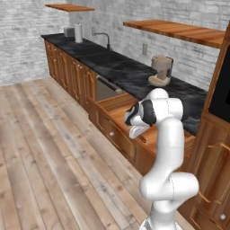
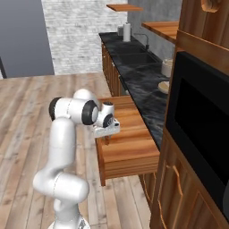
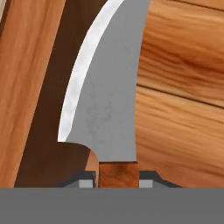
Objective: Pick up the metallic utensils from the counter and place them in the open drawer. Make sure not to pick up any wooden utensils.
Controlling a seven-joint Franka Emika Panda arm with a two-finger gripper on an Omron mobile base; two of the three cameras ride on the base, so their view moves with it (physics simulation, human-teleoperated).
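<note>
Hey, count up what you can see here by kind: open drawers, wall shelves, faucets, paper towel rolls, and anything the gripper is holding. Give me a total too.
Open drawer: 1
Wooden wall shelves: 2
Faucet: 1
Paper towel roll: 1
Knife held in the gripper: 1
Total: 6

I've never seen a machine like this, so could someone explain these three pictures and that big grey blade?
It is a rendered kitchen with a white robot arm. Two pictures come from cameras riding behind the arm, left and right, looking over it. The third looks along the hand itself. The arm reaches over the open drawer below the black counter. Between the fingers sits a knife with a grey metal blade and a wooden handle, blade lying level above the drawer's wooden floor. A coffee machine stands on the counter.
</note>
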